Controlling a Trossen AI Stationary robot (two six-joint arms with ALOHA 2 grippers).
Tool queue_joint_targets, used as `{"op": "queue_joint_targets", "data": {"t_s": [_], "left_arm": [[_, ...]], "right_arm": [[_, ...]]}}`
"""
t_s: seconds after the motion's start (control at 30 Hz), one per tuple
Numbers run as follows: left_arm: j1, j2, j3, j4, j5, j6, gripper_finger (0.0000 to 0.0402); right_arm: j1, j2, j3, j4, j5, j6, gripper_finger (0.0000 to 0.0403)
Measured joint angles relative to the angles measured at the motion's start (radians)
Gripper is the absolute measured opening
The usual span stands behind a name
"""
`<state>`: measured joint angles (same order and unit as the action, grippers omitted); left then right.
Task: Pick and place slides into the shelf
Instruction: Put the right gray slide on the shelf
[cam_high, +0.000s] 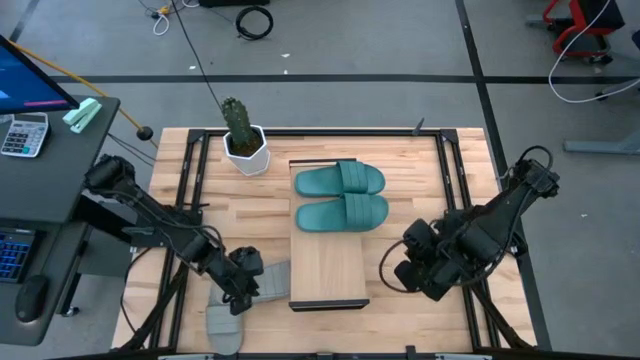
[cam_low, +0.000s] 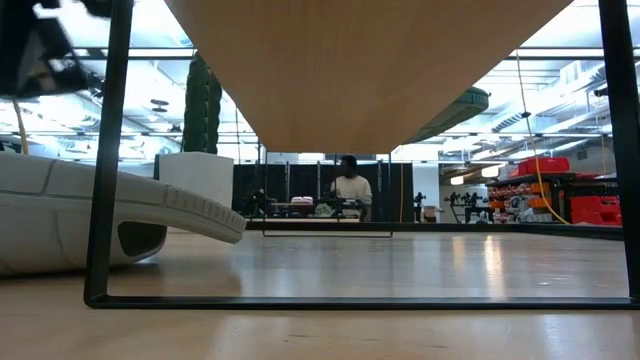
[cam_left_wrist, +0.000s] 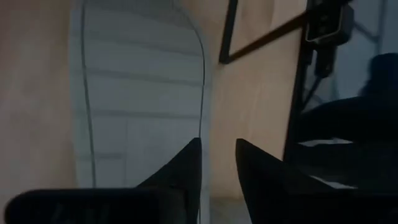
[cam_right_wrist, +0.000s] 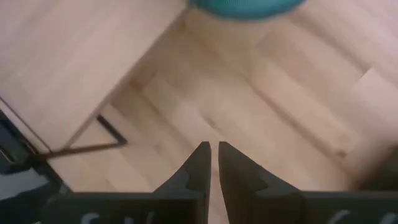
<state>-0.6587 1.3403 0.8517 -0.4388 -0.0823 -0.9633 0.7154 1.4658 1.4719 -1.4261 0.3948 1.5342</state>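
Observation:
The shelf (cam_high: 328, 265) lies down the table's middle, and two teal slides (cam_high: 340, 181) (cam_high: 342, 213) rest sole-down across its far half. One grey slide (cam_high: 272, 281) lies on the table against the shelf's left side. The second grey slide (cam_high: 224, 326) is nearer the near edge. My left gripper (cam_high: 243, 283) hangs over the first grey slide (cam_left_wrist: 143, 106), fingers a little apart (cam_left_wrist: 219, 162), one over the slide's long edge and one over bare table. My right gripper (cam_high: 405, 262) hovers shut (cam_right_wrist: 214, 155) above bare table right of the shelf. My left gripper stands astride the grey slide's long edge (cam_left_wrist: 206, 124), coming from above. Whether its fingers touch the slide I cannot tell. The slide lies on the table.
A potted cactus (cam_high: 243, 140) stands at the far left of the table. Black frame rails run along the left (cam_high: 190, 200) and right (cam_high: 455, 180) sides. The shelf's near half is bare wood. A desk with a calculator (cam_high: 25, 133) sits beyond the left edge.

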Motion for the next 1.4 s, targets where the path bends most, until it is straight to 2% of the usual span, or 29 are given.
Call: {"op": "queue_joint_targets", "data": {"t_s": [0.23,0.4,0.57,0.7,0.97,1.2,1.4], "left_arm": [[0.0,0.152,0.235,-0.137,-0.011,0.042,0.0076],[-0.008,0.268,0.327,-0.21,0.001,0.054,0.0057],[-0.024,0.351,0.34,-0.22,0.035,0.028,0.0028],[-0.038,0.37,0.34,-0.231,0.041,0.003,0.0006],[-0.045,0.375,0.341,-0.295,0.026,-0.013,0.0019],[-0.045,0.375,0.341,-0.305,-0.072,-0.019,0.0017],[-0.046,0.375,0.341,-0.305,-0.109,0.075,0.0005]], "right_arm": [[0.107,0.0,-0.114,0.16,-0.001,0.094,0.0039],[0.157,0.0,-0.172,0.222,0.037,0.147,0.0039],[0.184,0.0,-0.188,0.25,0.069,0.149,0.0039],[0.192,0.0,-0.188,0.253,0.09,0.149,0.0039],[0.192,0.0,-0.188,0.253,0.12,0.14,0.0039],[0.192,0.0,-0.188,0.253,0.132,0.142,0.0039],[0.192,0.0,-0.188,0.253,0.132,0.147,0.0039]]}}
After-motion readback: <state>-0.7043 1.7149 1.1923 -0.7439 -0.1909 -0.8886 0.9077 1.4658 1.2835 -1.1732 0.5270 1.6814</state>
